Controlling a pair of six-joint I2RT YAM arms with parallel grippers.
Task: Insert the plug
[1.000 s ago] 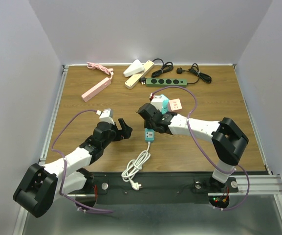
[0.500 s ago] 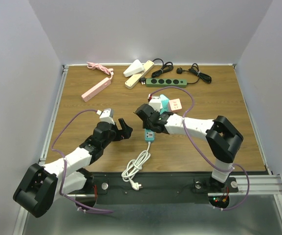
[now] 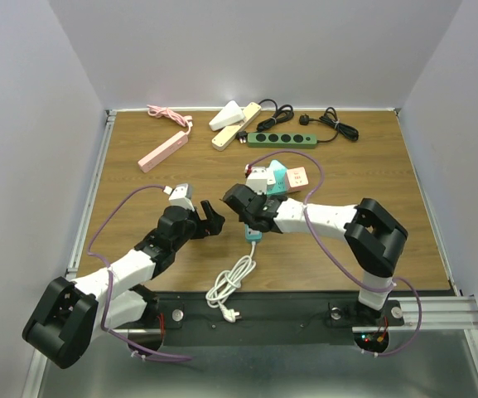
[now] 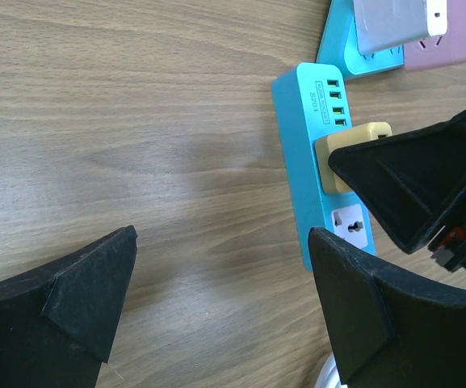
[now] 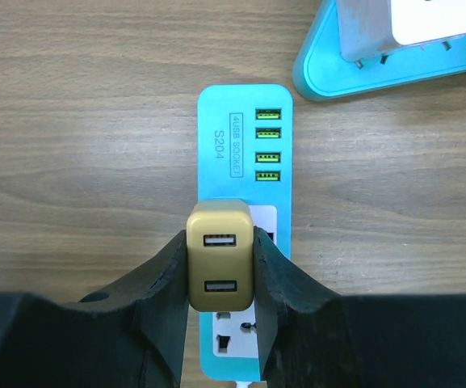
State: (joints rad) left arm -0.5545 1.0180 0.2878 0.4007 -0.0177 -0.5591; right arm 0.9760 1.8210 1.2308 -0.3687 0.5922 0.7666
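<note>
Two risks from here.

1. Strip (image 5: 245, 101) slides or tips. It lies loose on the desk (image 3: 371, 166) with nothing bracing it. Any sideways component in the push would shove it along the wood instead of seating the prongs.
2. Prongs miss the holes. The charger (image 5: 220, 242) hides its own socket from the right wrist cam, so alignment can't be checked. A small yaw or offset means a jam, or the charger twisting in the grip.

Right fingers (image 5: 164, 283): clamped on the tan charger, one pad on each side, USB ports facing the camera. The charger sits over the strip's upper outlet, between the USB row and the lower outlet, which is uncovered. From the left wrist cam it looks to be against the strip's face, but I can't tell whether the prongs are in at all or fully home.

Left fingers (image 4: 87, 291): spread wide, holding nothing, touching nothing. They hover just beside the strip on its left, above bare wood, so they are no help as a brace where they are.

Teal adapter (image 5: 394, 56) is near the strip's far end, apart from it. It is a minor snag risk if the strip gets pushed that way.
</note>
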